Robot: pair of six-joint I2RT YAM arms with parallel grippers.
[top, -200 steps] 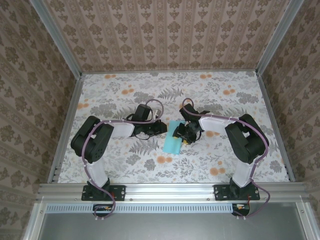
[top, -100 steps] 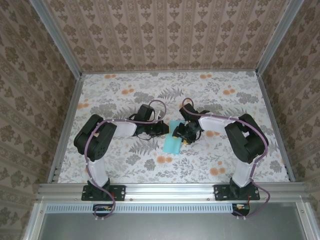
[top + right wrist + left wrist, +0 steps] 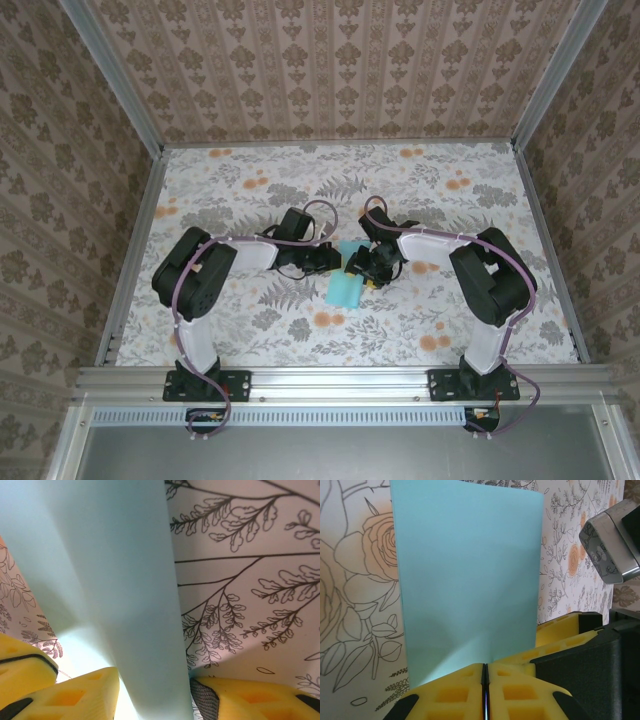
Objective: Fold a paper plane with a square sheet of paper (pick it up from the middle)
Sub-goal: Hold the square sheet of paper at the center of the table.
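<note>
The square sheet of paper (image 3: 343, 289) is a turquoise oblong lying on the flowered table between my two arms. In the left wrist view the sheet of paper (image 3: 470, 580) stretches away from my left gripper (image 3: 485, 672). Its yellow pads are shut together on the paper's near edge, where a raised crease runs into their seam. My left gripper (image 3: 328, 258) sits at the sheet's far left side, my right gripper (image 3: 362, 266) at its far right. My right gripper (image 3: 150, 680) is open and straddles the paper (image 3: 115, 580), one finger on each side.
A yellow finger (image 3: 560, 635) of the right gripper lies close beside my left pads, with a metal part (image 3: 612, 545) of that arm beyond it. Patterned walls (image 3: 330, 70) and aluminium rails (image 3: 135, 250) enclose the table.
My left arm has slid right, bringing its gripper up against the paper, and its jaws have closed a little further. The right arm and the paper have stayed in place.
</note>
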